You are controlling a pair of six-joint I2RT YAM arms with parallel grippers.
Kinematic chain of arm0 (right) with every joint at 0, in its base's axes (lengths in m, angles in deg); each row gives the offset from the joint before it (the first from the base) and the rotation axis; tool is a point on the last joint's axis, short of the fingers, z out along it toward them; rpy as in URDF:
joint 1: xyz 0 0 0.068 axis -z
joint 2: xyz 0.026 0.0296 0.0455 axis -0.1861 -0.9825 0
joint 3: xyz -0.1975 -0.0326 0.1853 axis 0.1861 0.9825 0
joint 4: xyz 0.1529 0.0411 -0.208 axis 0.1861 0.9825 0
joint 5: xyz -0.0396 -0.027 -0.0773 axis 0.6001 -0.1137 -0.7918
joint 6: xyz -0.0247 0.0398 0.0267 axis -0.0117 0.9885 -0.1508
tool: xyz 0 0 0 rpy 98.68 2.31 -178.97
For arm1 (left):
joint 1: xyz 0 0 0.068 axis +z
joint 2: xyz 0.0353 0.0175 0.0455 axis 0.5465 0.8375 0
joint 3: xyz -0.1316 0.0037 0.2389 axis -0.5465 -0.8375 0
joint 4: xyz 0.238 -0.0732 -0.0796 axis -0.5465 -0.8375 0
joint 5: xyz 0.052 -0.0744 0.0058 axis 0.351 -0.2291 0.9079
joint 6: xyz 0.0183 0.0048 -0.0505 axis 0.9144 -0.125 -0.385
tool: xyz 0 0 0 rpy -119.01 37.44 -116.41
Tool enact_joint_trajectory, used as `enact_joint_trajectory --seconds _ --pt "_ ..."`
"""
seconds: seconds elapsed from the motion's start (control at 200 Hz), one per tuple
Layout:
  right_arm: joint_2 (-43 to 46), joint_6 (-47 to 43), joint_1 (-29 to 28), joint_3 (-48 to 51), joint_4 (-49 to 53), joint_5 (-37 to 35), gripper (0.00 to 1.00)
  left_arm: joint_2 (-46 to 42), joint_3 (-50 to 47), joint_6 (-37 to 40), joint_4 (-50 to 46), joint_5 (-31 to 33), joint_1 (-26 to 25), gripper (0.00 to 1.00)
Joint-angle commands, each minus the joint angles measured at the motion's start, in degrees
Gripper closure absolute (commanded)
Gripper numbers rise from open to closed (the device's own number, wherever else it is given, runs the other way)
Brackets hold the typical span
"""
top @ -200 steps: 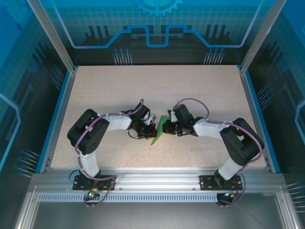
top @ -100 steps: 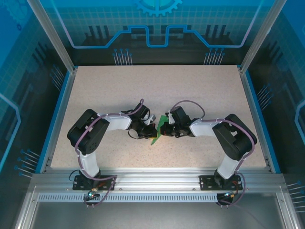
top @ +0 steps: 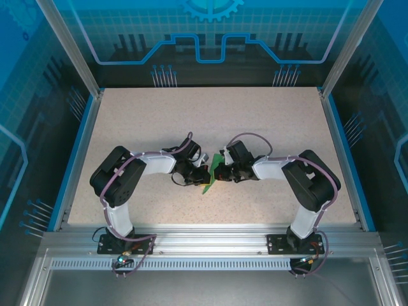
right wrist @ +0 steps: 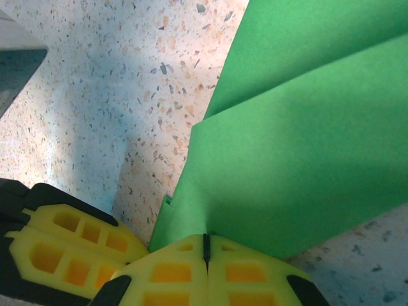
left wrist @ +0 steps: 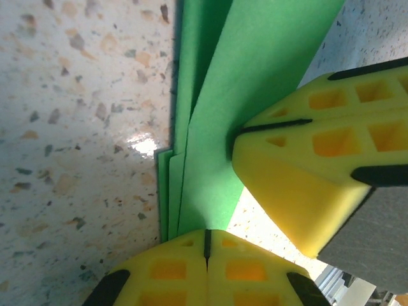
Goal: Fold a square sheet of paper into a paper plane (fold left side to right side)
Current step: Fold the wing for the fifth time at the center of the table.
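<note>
Left wrist view: creased bright green paper plane [left wrist: 210, 127], centre. Left gripper [left wrist: 206, 245], right gripper [left wrist: 237, 135]: jaws together, pinning it for creasing.

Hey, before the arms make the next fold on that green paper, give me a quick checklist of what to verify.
1. Grip of left jaws on the folded green paper: ok, shut on it.
2. Grip of right jaws on the same paper: ok, shut on it.
3. Paper's layer edges flush: not ok, they sit stepped.
4. Paper lifted off the table: cannot tell.
</note>
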State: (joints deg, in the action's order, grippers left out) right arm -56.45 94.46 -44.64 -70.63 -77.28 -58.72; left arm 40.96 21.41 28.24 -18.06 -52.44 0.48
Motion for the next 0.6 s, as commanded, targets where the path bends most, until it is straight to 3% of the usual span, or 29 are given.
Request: enact_joint_trajectory --seconds 0.0,0.59 --pt "-1.75 -1.97 2.59 -1.14 2.03 -3.21 1.00 1.21 -1.72 1.89 -6.37 4.80 -0.62 1.00" --pt "-3.63 -5.14 9.86 -4.11 3.15 -0.24 1.00 1.52 -1.64 2.24 -6.90 5.17 -0.66 1.00"
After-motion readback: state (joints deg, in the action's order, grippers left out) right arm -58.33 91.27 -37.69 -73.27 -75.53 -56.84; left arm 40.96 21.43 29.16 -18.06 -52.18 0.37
